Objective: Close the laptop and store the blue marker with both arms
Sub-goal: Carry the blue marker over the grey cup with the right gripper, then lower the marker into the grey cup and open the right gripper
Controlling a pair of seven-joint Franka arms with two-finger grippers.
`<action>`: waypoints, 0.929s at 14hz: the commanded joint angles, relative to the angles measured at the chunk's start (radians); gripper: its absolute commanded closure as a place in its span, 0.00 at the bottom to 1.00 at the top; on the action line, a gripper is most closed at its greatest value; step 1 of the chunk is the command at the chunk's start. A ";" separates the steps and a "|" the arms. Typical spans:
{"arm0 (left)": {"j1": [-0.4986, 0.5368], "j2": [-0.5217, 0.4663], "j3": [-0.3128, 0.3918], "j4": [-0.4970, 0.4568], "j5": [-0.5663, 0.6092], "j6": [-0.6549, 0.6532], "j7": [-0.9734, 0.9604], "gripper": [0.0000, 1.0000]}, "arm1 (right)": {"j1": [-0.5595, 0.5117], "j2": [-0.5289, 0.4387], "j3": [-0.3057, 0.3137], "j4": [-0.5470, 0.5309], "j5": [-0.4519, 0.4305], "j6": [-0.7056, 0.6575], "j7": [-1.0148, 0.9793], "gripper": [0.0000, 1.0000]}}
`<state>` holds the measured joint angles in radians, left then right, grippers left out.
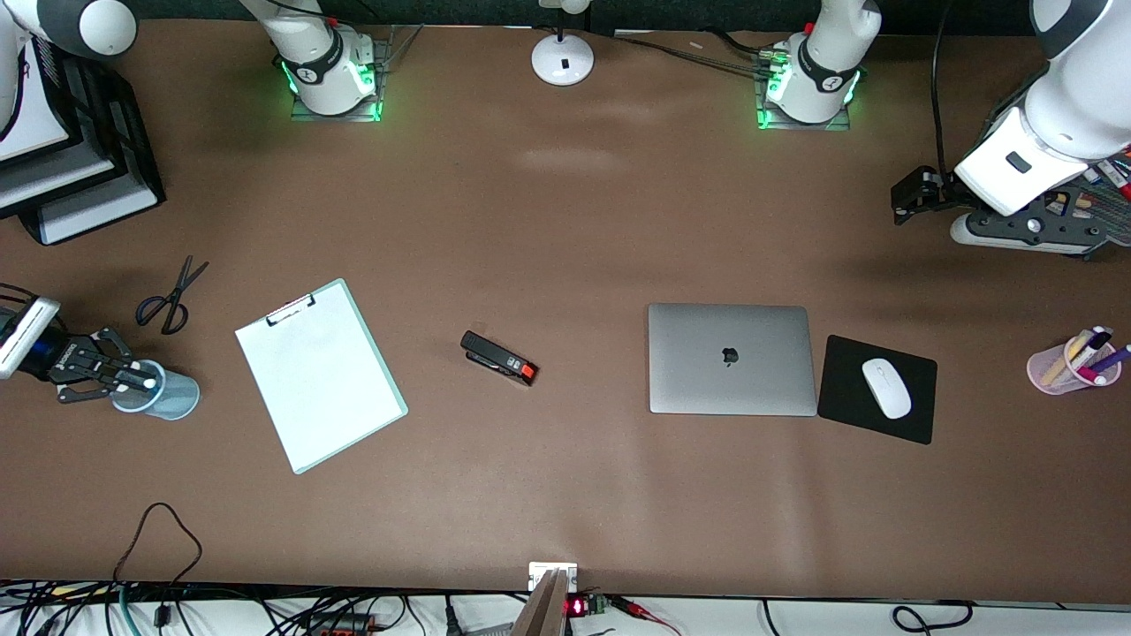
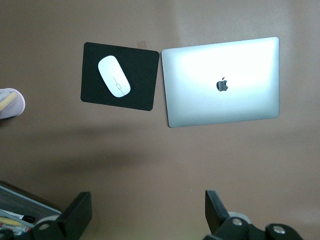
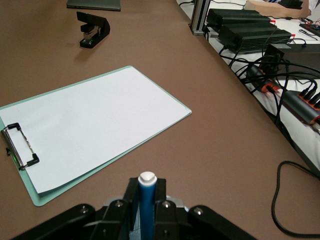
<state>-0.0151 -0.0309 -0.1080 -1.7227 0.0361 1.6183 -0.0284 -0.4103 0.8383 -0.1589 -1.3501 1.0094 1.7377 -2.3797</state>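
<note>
Right gripper (image 1: 132, 378) clamps blue marker (image 3: 147, 202) (laptop (image 1: 731, 359) closed) — over cup (image 1: 172, 399).

Laptop (image 1: 732, 359): slim, silver-grey, lid shut flat on table with dark apple logo facing up, lying toward left arm's end, just beside black mouse pad (image 1: 877, 389). Blue marker (image 3: 146, 205): slim, blue barrel with white end uppermost, standing upright, clamped between fingers of right gripper (image 1: 124, 378) over the rim of a translucent blue cup (image 1: 166, 394) at right arm's end of table.
</note>
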 commanded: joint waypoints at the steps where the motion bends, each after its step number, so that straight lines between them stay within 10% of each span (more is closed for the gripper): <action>1: -0.003 0.017 0.002 0.035 -0.021 -0.024 -0.004 0.00 | -0.022 0.022 0.012 0.028 0.028 -0.006 -0.023 0.99; 4: -0.003 0.016 0.001 0.035 -0.021 -0.024 -0.004 0.00 | -0.028 0.033 0.012 0.028 0.028 -0.007 -0.007 0.98; 5: -0.003 0.016 0.002 0.035 -0.021 -0.024 -0.004 0.00 | -0.028 0.024 0.012 0.028 0.028 -0.009 0.000 0.63; 6: -0.003 0.017 0.002 0.035 -0.021 -0.024 -0.004 0.00 | -0.027 0.019 0.012 0.032 0.028 -0.012 0.017 0.01; 13: -0.003 0.017 0.001 0.035 -0.021 -0.024 -0.004 0.00 | -0.021 -0.036 0.007 0.052 -0.020 -0.053 0.150 0.00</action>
<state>-0.0151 -0.0309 -0.1080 -1.7227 0.0361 1.6182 -0.0284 -0.4240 0.8396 -0.1586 -1.3062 1.0128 1.7210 -2.2929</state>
